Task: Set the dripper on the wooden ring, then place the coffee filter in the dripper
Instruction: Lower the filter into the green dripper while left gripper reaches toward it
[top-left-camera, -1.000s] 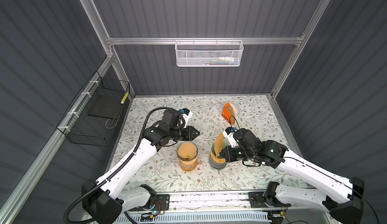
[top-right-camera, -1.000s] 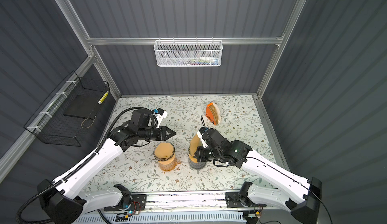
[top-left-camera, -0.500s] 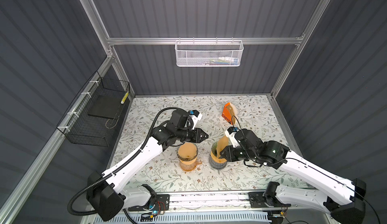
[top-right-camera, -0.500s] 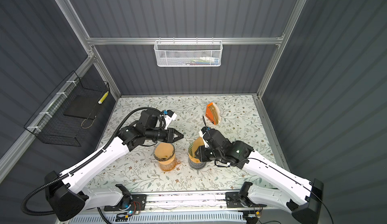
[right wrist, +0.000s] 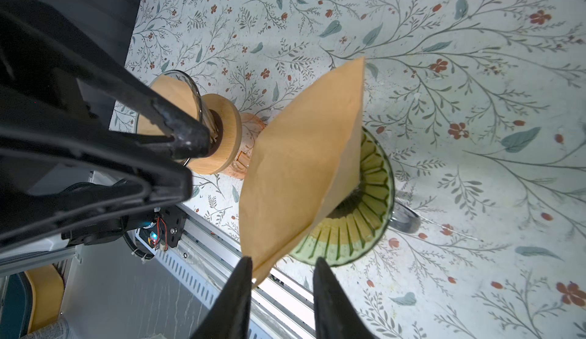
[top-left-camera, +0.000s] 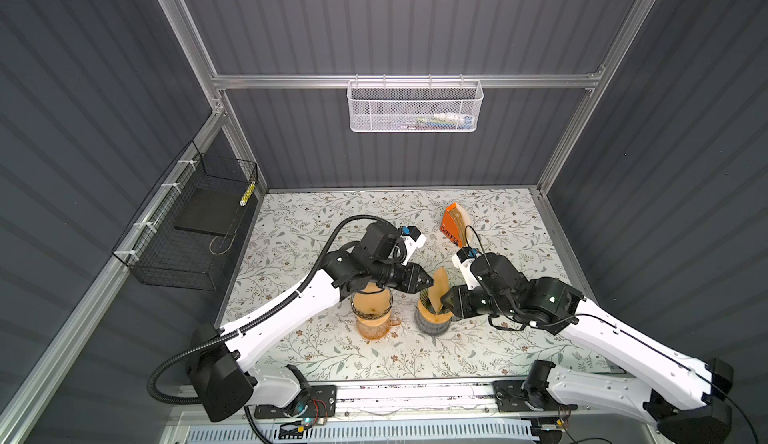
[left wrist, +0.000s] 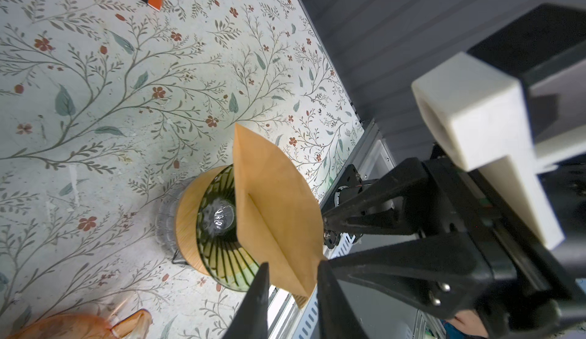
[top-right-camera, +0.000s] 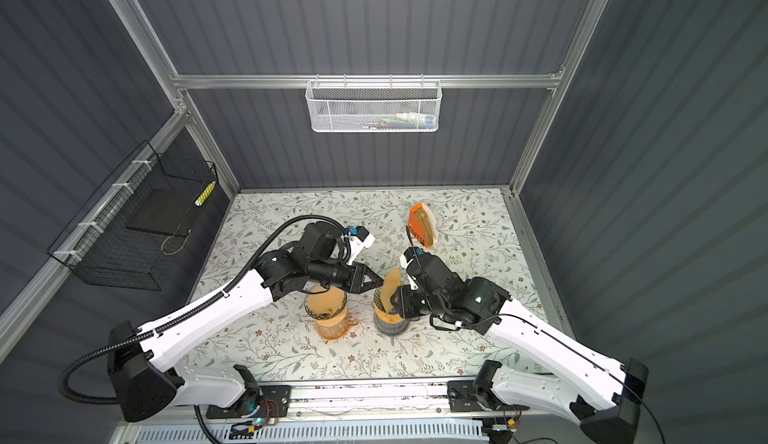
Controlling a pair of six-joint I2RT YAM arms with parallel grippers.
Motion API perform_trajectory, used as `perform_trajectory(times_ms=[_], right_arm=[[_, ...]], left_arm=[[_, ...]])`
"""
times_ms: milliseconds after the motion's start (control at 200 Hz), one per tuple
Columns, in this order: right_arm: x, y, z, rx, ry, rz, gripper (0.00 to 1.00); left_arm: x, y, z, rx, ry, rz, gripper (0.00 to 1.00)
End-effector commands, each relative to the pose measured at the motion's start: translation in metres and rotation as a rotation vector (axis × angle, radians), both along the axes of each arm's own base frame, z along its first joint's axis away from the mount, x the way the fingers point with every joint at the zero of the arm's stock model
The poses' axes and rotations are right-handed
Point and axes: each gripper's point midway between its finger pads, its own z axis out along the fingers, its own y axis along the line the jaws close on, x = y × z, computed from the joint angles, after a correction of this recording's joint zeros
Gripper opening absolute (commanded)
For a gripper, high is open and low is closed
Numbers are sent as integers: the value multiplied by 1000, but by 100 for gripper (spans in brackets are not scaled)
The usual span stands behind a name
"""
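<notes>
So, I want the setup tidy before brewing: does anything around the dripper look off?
Yes. The coffee filter stands on edge in the green dripper, folded flat and leaning. Most of it juts above the rim instead of lining the cone.

The coffee filter (right wrist: 304, 166) is a flat-folded piece of tan paper with one crease along its side, not opened out. It stands tilted, its pointed lower end inside the dripper (right wrist: 364, 223) and most of it rising well above the rim. It sits against the cone's right side, leaving the left ribs bare. The dripper is a green, dark-ribbed glass cone with a pale wooden collar. It stands upright on a clear glass base (left wrist: 165, 223), near the front middle of the floral table (top-left-camera: 498, 221).
</notes>
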Motion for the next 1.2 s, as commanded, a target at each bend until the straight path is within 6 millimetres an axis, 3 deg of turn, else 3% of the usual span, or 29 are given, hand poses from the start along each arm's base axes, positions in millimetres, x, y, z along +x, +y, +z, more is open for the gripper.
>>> perform_trajectory(times_ms=[0,115,405,760,931,1156,1166,1191], right_arm=[[3,-8,7,-15,-29,-19,35],[5,-7,13,-1,-45,-18,32],[10,-3,14,-25,-57,-3,20],[16,-20,11,-108,-83,-55,18],[17,-47,11,-170,-104,-124,18],[16,-71,4,-72,-70,-204,21],[16,-72,3,-68,-67,-206,21],[16,-73,2,-57,-64,-211,21]], left_arm=[[4,-5,1,19,-27,5,26],[9,0,-3,49,-39,36,24],[10,-5,13,4,-62,30,22],[2,-21,21,-16,-65,-34,22],[-12,-35,19,-8,-59,-93,22],[-31,-52,10,30,-54,-151,22],[-30,-55,20,11,-69,-153,22],[-31,-57,23,8,-74,-159,22]])
